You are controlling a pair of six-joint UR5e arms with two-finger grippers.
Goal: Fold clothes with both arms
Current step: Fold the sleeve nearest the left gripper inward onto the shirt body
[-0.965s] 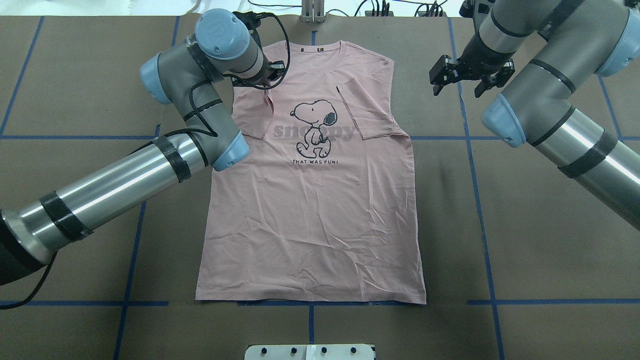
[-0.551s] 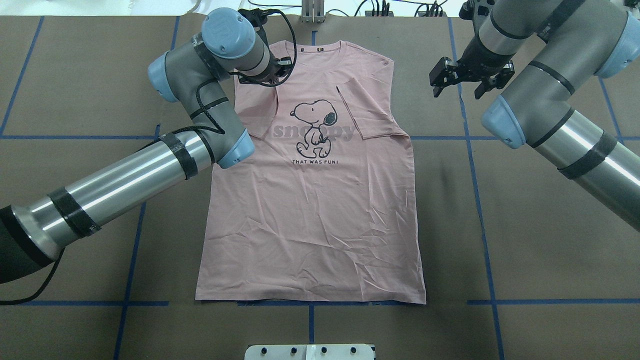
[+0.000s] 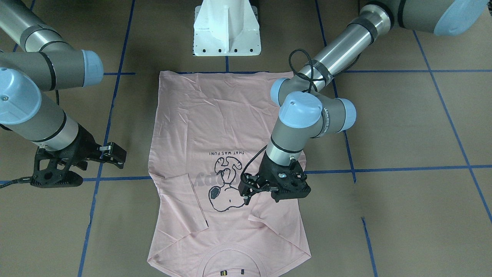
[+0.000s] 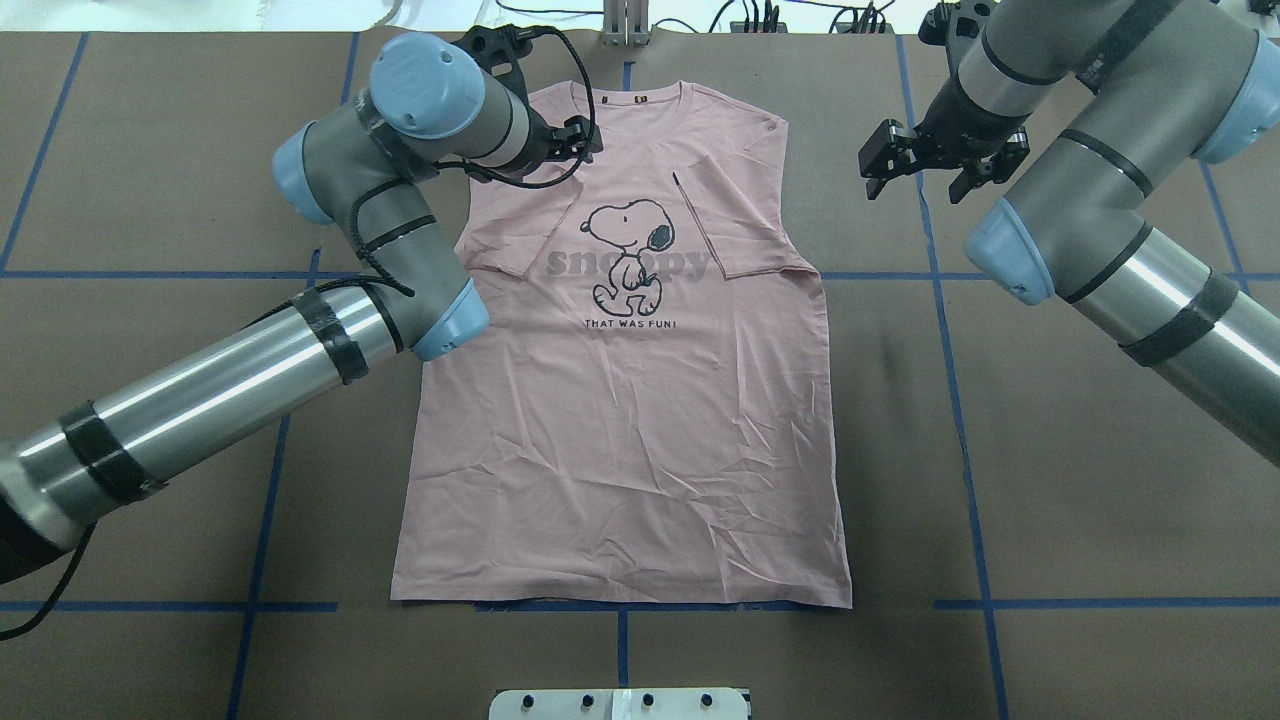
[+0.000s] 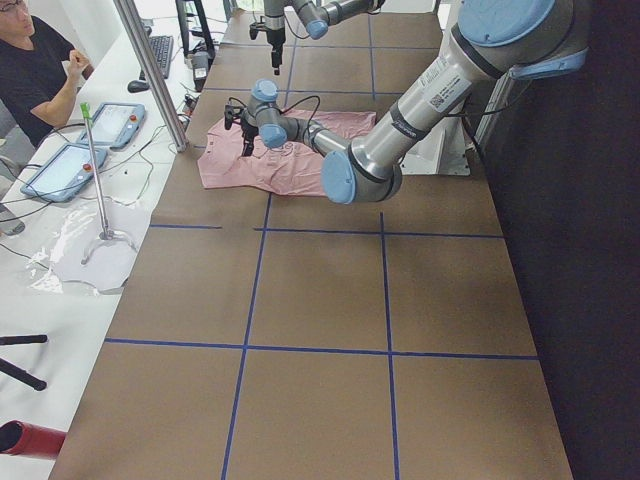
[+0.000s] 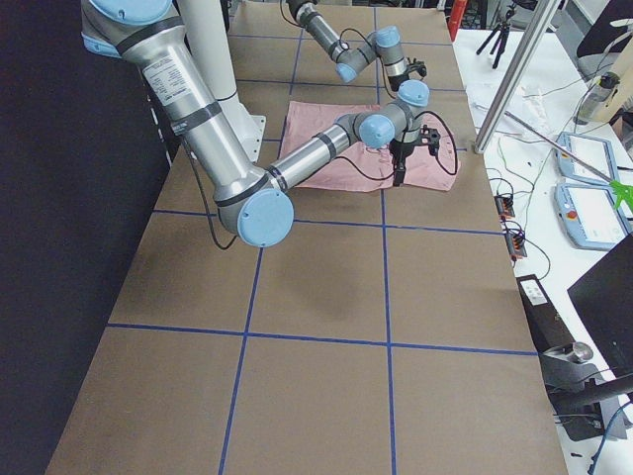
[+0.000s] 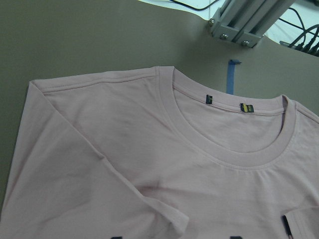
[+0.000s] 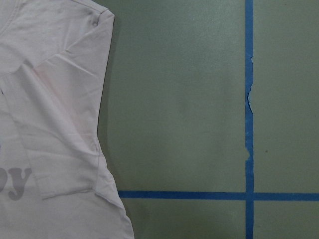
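T-shirt (image 4: 620, 420) is lying flat mid-desk, collar (image 4: 630, 103) toward far edge, sleeves (image 4: 735, 225) tucked in, left gripper (image 3: 246, 191) hovering parted, empty, over it, right gripper (image 4: 918, 165) hanging wide beside it; side fold probably coming, needing shoulder-and-hem pinches.

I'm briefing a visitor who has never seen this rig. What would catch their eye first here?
The pink T-shirt lies flat in the middle of the brown table, both sleeves folded in toward its cartoon dog print. The left tool hangs over the shirt's upper part near the collar. The right tool is off to the side over bare table.
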